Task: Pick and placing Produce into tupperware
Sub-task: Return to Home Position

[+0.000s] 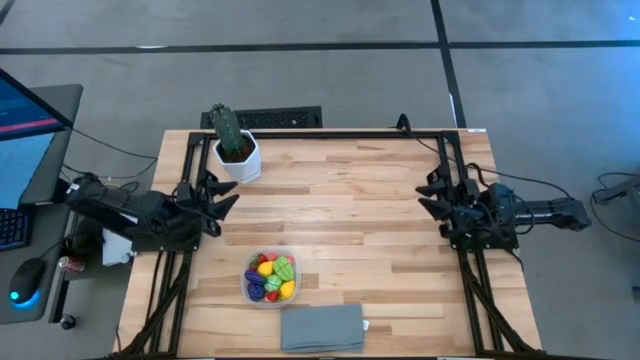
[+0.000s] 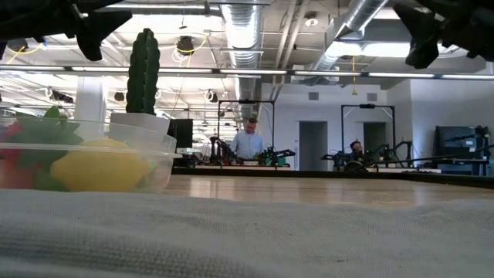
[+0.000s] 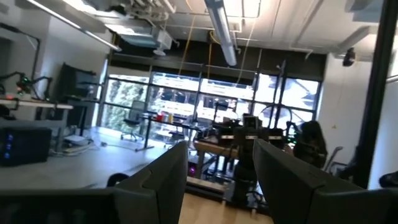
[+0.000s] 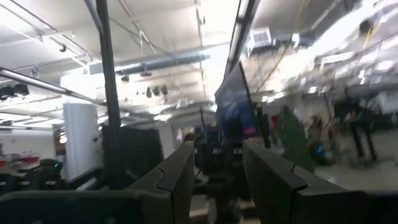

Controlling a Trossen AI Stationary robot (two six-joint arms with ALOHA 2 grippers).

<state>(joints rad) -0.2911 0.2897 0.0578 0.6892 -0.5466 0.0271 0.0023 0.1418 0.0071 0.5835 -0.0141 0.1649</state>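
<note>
Wooden table (image 1: 350,230) bears tupperware (image 1: 248,276) of produce (image 1: 272,278); left pincer (image 1: 225,197) and right pincer (image 1: 428,197) gape empty at its sides.

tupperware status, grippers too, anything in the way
Left gripper open, empty, at table left edge; right gripper open, empty, at right edge. Produce piled in tupperware. Cloth beside it; nothing blocking.

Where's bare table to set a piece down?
Free: the wide middle of the table between the left arm and right arm, and the corner between the cloth and the right arm. Crowded: the container of produce sits close to the cloth; the cactus stands near the left arm.
</note>
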